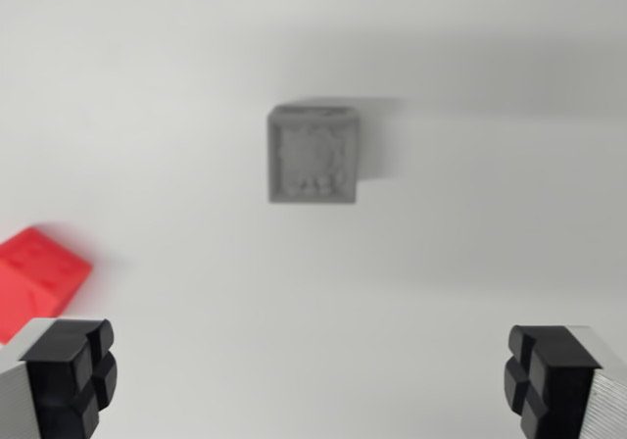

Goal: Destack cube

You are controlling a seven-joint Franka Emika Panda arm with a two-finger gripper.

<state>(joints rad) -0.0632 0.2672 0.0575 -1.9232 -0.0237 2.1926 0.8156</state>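
Note:
A grey cube (313,155) sits on the white surface near the middle of the wrist view, its embossed top face toward the camera and slightly blurred. A red cube (37,278) lies at the wrist view's left edge, partly cut off and partly behind the left finger. My gripper (312,380) hangs above the surface, open wide, with nothing between its black fingertips (71,372). The grey cube lies ahead of the gap between the fingers, well apart from both pads. No cube rests on another here.
A soft shadow (384,145) falls to the right of the grey cube. Plain white surface (470,263) fills the remainder of the view.

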